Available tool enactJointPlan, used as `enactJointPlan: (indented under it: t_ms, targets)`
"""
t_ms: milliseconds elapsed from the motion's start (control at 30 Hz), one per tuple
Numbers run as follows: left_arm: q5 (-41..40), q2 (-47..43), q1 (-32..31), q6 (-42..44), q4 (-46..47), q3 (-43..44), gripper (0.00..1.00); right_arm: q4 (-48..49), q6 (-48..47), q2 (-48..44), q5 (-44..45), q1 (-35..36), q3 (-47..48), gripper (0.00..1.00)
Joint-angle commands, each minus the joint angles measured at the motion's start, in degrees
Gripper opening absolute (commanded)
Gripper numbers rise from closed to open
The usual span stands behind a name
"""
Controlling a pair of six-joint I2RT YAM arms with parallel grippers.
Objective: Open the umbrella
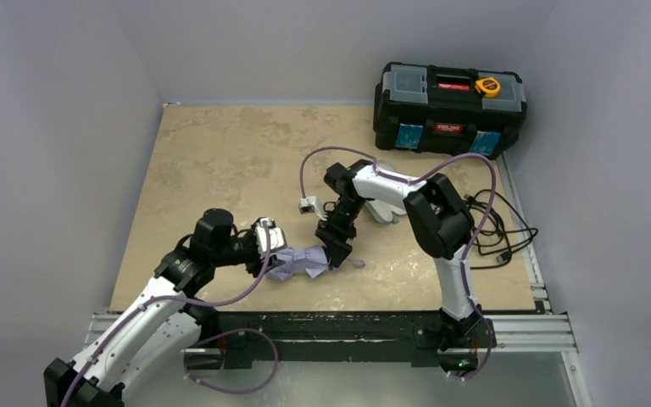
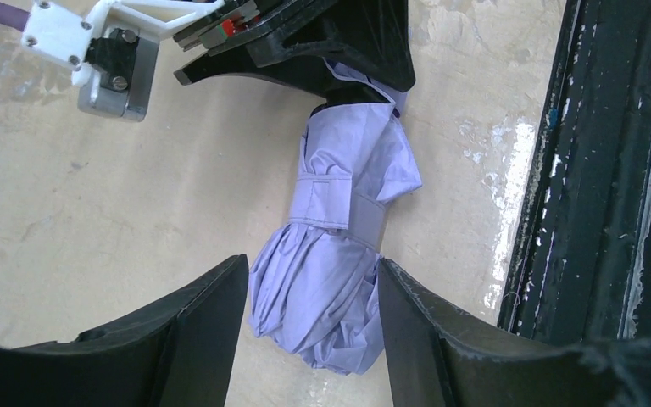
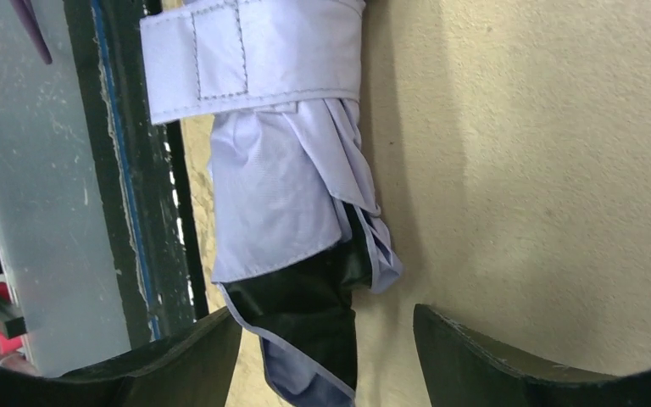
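The umbrella (image 1: 299,262) lies folded near the table's front edge, its pale lavender canopy bound by a strap (image 2: 339,202). My left gripper (image 1: 269,252) is still open at the umbrella's bunched end, with the fabric between both fingers in the left wrist view (image 2: 312,280). My right gripper (image 1: 337,252) is at the other end, where the black underside (image 3: 305,297) shows. Its fingers stand open (image 3: 327,312), astride that end, with a clear gap on the right side. The handle and shaft are hidden.
A black toolbox (image 1: 449,108) with a yellow tape measure on top stands at the back right. Loose cables (image 1: 496,225) lie at the table's right edge. The black front rail (image 2: 610,170) runs right beside the umbrella.
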Motion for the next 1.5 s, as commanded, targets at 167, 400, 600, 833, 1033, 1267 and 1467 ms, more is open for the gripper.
enactJointPlan:
  t_ms: [167,400,600,833,1033,1267,1467]
  targets:
    - [-1.8,7.0,-5.7,1.8,12.0,-3.5,0.54,8.7,5.5,1.2,-4.5,1.0,-0.6,0.74]
    - [-4.3,11.7,-7.1,3.0,13.0,-1.8,0.51,11.8,7.1,3.6,-5.3,1.2,-1.6,0.58]
    - [-7.1,12.7,-9.1,7.3,13.7,-2.7,0.44,12.4,6.7,3.7,-6.2,1.3,-2.1,0.14]
    - [-8.2,13.2,-11.1,5.8,14.9,-2.2,0.41,11.2,6.9,1.3,-7.7,1.4,-1.3,0.00]
    - [-10.6,15.4,-12.0,5.8,17.1,-1.8,0.32,7.9,6.6,1.4,-10.8,1.7,-0.7,0.00]
    - [-14.0,18.3,-12.8,5.3,18.7,-0.9,0.23,5.7,5.6,1.7,-12.2,2.3,-0.2,0.00]
    - [-16.3,19.6,-13.3,5.8,19.7,-0.7,0.22,4.9,5.3,1.7,-12.8,2.6,0.4,0.00]
